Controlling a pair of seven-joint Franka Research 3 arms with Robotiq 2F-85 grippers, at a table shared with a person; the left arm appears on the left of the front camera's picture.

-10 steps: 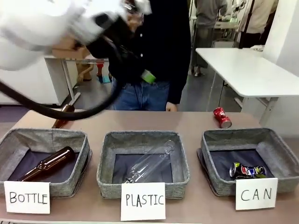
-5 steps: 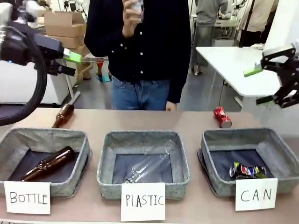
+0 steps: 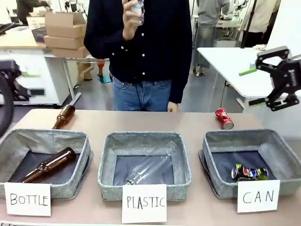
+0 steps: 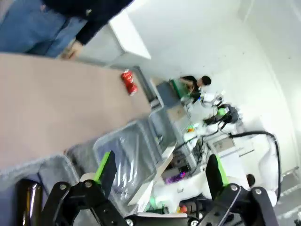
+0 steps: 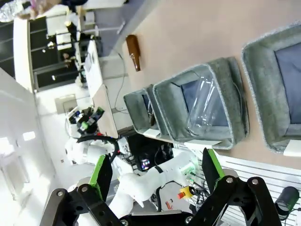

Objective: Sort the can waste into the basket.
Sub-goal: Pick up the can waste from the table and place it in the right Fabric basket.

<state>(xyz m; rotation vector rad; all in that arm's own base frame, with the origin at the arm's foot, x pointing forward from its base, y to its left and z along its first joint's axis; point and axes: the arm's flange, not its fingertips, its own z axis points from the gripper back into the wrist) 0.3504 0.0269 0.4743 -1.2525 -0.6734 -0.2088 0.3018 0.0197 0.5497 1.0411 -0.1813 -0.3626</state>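
Lower the right hand (image 3: pixel 253 86), fingers apart at upper right, over the red can (image 3: pixel 224 118) on the surface (image 3: pixel 188 122) behind the basket (image 3: pixel 237 134). Grip its sides squarely. The left hand (image 4: pixel 160 169) is likewise apart.

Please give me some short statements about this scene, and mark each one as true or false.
1. The red can lies on the table behind the CAN basket. True.
2. The dark printed can lies on the bare table. False: it lies inside the CAN basket.
3. The right claw is open and holds nothing. True.
4. The person's hand holds a brown bottle. False: it holds a clear bottle.
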